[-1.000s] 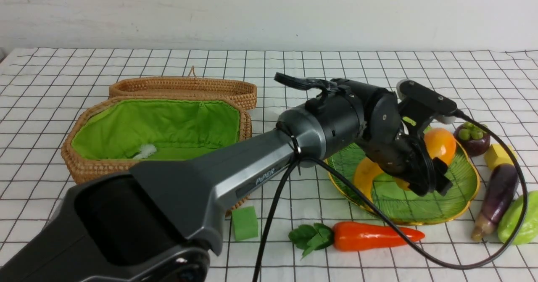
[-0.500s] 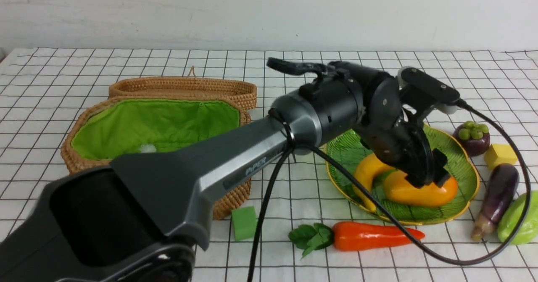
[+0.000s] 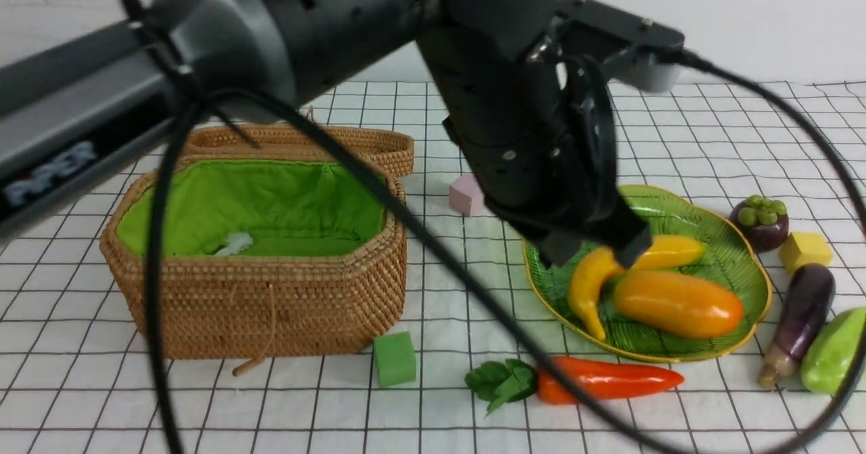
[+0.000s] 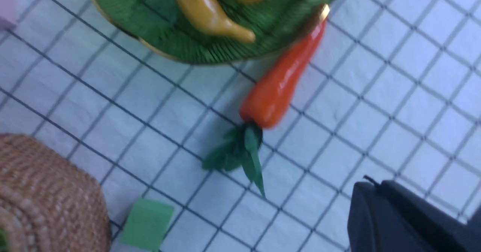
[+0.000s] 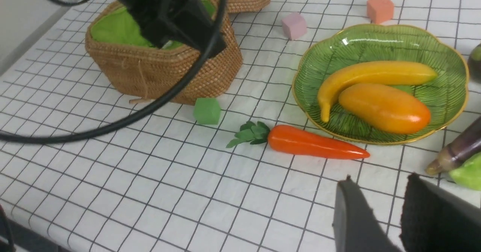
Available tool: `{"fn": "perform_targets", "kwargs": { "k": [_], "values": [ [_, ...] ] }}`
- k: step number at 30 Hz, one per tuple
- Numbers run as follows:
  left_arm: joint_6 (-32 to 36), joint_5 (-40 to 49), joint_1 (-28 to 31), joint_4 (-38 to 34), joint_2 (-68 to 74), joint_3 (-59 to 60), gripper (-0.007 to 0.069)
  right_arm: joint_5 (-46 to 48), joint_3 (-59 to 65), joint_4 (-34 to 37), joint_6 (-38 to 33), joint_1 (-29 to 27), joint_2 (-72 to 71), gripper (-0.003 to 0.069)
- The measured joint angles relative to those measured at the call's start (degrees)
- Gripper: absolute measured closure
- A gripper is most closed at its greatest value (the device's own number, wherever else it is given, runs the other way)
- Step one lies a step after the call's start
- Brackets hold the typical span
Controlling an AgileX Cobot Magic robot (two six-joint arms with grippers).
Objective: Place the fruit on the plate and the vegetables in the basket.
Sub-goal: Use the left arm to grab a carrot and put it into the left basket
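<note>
The banana point(image 3: 595, 278) and the mango point(image 3: 676, 303) lie side by side on the green leaf-shaped plate point(image 3: 741, 261). The mangosteen point(image 3: 759, 222) sits on the cloth just behind the plate's right edge. In front of the plate lies the carrot point(image 3: 609, 381); the eggplant point(image 3: 798, 319) and the pale-green lumpy piece point(image 3: 832, 352) are to its right. At the left stands the basket point(image 3: 270, 305), lid back. My left gripper point(image 3: 592, 254) hangs above the cloth in front of the plate, shut and holding nothing. My right gripper point(image 5: 379, 180) is part open and empty, high above the table.
Small cubes dot the checked cloth: green point(image 3: 394, 359) in front of the basket, pink point(image 3: 465, 195) to the left of the plate, yellow point(image 3: 805, 251) by the mangosteen, salmon point(image 5: 380, 7) farther back. The left arm's black cable loops low across the front of the table.
The left gripper set the mango on the plate beside the banana, let go, then rose and drew back toward the camera with its jaws closed. The right gripper barely moved.
</note>
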Motion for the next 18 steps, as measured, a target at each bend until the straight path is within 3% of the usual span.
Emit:
{"fn": "perform_targets", "kwargs": {
  "k": [2, 5, 7, 8, 10, 11, 13, 18],
  "values": [
    [3.8, 0.1, 0.0, -1.3, -1.0, 3.3, 0.0634, 0.0, 0.0, 0.3, -0.1, 0.0, 0.0, 0.0434],
    [12.6, -0.6, 0.0, -3.3, 0.4, 9.6, 0.0532, 0.0, 0.0, 0.9, -1.1, 0.0, 0.0, 0.0434],
    [14.2, -2.1, -0.1, -3.5, 1.7, 10.2, 0.0481, 0.2, 0.0, 1.6, -1.8, 0.0, 0.0, 0.0434],
    [15.8, -5.0, -0.1, -3.5, 3.8, 10.5, 0.0388, 0.7, 0.0, 2.9, -2.9, 0.0, 0.0, 0.0433],
    [17.5, -10.1, -0.1, -3.5, 6.4, 10.5, 0.0272, 1.4, 0.0, 4.6, -3.9, 0.0, 0.0, 0.0431],
    [17.5, -10.1, -0.1, -3.5, 6.6, 10.5, 0.0262, 1.6, 0.0, 4.9, -4.0, 0.0, 0.0, 0.0431],
    [19.8, -14.9, -0.1, -3.5, 9.5, 10.5, 0.0155, 1.9, 0.0, 6.9, -5.1, 0.0, 0.0, 0.0431],
    [25.9, -22.0, -0.1, -3.5, 14.4, 10.5, 0.007, 2.9, 0.0, 10.6, -6.2, 0.0, 0.0, 0.0431]
  ]
}}
